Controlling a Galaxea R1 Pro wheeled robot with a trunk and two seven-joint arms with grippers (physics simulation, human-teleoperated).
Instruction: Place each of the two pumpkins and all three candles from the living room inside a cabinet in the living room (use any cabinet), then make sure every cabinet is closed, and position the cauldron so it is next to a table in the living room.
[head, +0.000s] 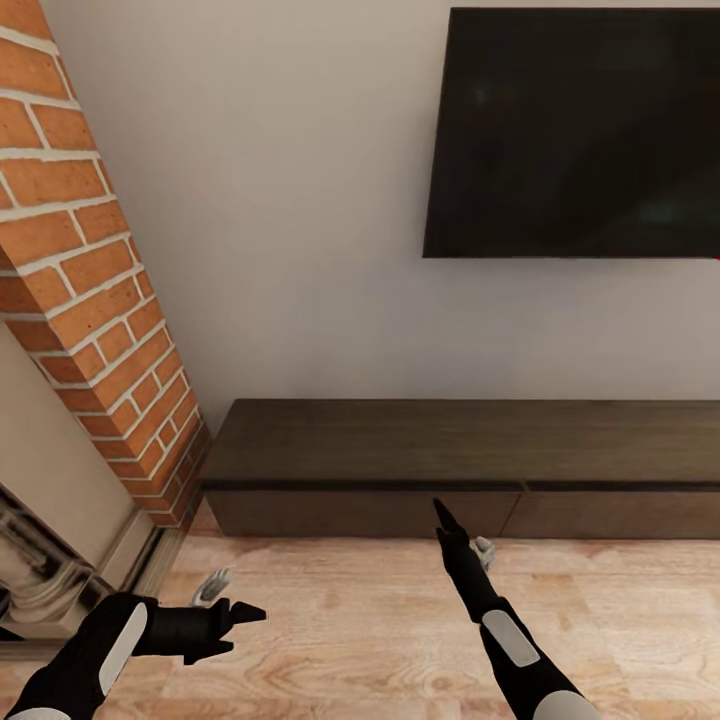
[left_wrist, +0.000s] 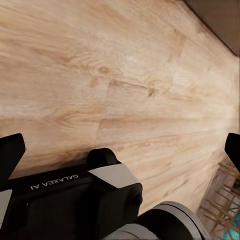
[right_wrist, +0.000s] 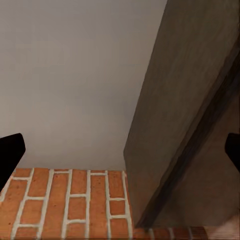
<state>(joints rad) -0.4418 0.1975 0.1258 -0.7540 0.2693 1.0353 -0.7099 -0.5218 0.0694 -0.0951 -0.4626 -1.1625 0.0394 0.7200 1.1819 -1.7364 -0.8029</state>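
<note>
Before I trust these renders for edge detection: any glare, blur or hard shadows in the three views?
Head view: even, soft light, sharp throughout; the TV screen is dark with only faint reflections; a thin shadow line runs under the cabinet top. Left wrist view: the wood floor grain looks slightly smeared. Right wrist view: flat lighting, soft texture on the brick.

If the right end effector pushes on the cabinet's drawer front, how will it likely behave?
The cabinet looks long, low and floor-standing, so it would probably stay put. Its handle-less drawer front appears flush, likely a stiff, smooth panel. The right end effector, near it, might slip.
</note>
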